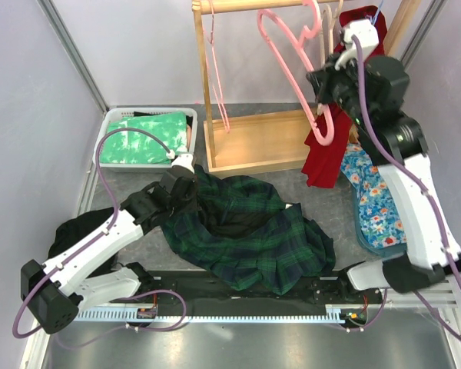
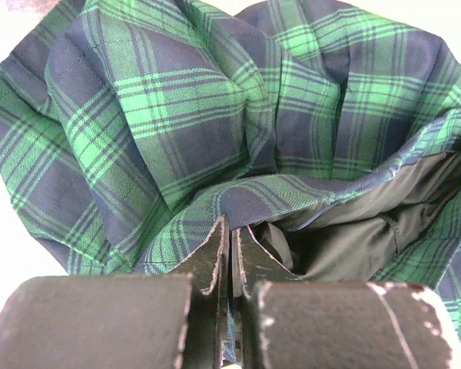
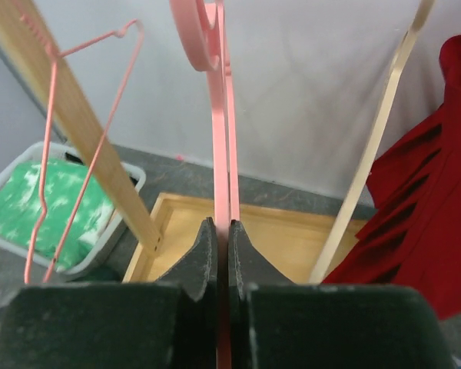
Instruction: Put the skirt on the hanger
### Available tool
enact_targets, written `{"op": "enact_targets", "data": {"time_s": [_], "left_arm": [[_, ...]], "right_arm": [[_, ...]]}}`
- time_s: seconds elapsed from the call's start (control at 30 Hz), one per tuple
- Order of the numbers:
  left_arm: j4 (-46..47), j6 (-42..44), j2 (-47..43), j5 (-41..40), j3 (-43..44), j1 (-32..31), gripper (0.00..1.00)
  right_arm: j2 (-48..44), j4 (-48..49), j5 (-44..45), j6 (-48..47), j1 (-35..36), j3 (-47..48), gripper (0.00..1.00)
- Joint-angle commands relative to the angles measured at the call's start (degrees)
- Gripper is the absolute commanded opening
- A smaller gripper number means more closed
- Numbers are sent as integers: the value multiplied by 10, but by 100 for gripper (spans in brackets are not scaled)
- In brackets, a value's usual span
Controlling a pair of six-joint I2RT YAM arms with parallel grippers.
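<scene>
- Skirt (image 1: 253, 231): green-and-navy plaid cloth, crumpled in a heap on the table between the 2 arms and right by the front edge of the wooden rack (image 1: 253, 142).
- It looks soft and limp with moderate weight, so it will likely sag and fold wherever it is not supported. It is not fragile.
- The left wrist view shows a dark lining inside the opening, which may slide against the outer cloth.
- The waistband edge seems the best place to take hold, since it is the firmest line of the garment. Holding it at 2 spread points would keep the opening wide.
- The left gripper (image 2: 230, 234) is pressed shut, pinching a fold at that waistband edge beside the lining.
- The right gripper (image 3: 223, 231) is closed narrow on the pink hanger (image 1: 292, 69) and holds it aloft near the rack, beside a red garment (image 1: 323, 154).
- The hanger looks thin, rigid and smooth, so it could pivot in the pinch once the cloth's weight pulls on 1 side.
</scene>
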Motion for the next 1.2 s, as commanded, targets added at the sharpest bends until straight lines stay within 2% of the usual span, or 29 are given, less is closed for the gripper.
{"op": "enact_targets", "data": {"time_s": [0.0,0.23,0.27,0.5,0.77,1.17], "left_arm": [[22,17,11,-21,37,4,2],[19,16,32,-53,52,5,2],[17,16,34,-56,55,6,2],[11,22,53,-67,78,7,2],[-1,30,53,-50,85,7,2],[-10,34,65,-40,103,7,2]], "right_arm": [[-93,-23,-60,17,0,-114,0],[-279,-101,-135,64,4,-310,0],[-296,-110,-168,66,4,-344,0],[-428,-174,-311,65,4,-430,0],[-446,-228,-355,50,4,-434,0],[-457,-213,-398,46,4,-509,0]]}}
